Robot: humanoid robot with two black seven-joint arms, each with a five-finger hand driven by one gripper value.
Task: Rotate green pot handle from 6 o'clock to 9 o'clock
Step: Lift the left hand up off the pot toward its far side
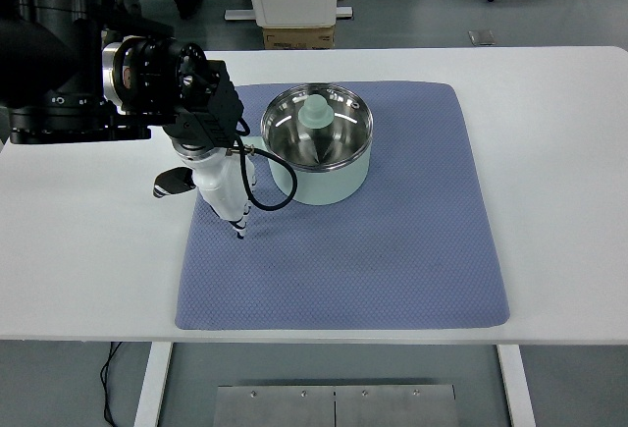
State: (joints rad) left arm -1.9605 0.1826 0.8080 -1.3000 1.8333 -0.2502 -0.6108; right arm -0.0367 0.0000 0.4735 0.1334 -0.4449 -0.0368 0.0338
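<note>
While my left hand [221, 186] is blocking the green pot [324, 157]'s handle, I cannot tell its grip; blue mat [392, 250] is covering white table [559, 152] beyond.

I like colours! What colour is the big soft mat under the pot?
The textured cloth mat is a bluish purple, seen best in the top view.

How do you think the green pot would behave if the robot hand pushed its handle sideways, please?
The pot looks wide and low, so it would probably turn or slide rather than tip. The textured mat beneath likely adds grip, so it may drag. Its steel-lined, empty-looking bowl suggests it is light. The handle itself is hidden behind the left robot hand, so its stiffness is unclear.
</note>
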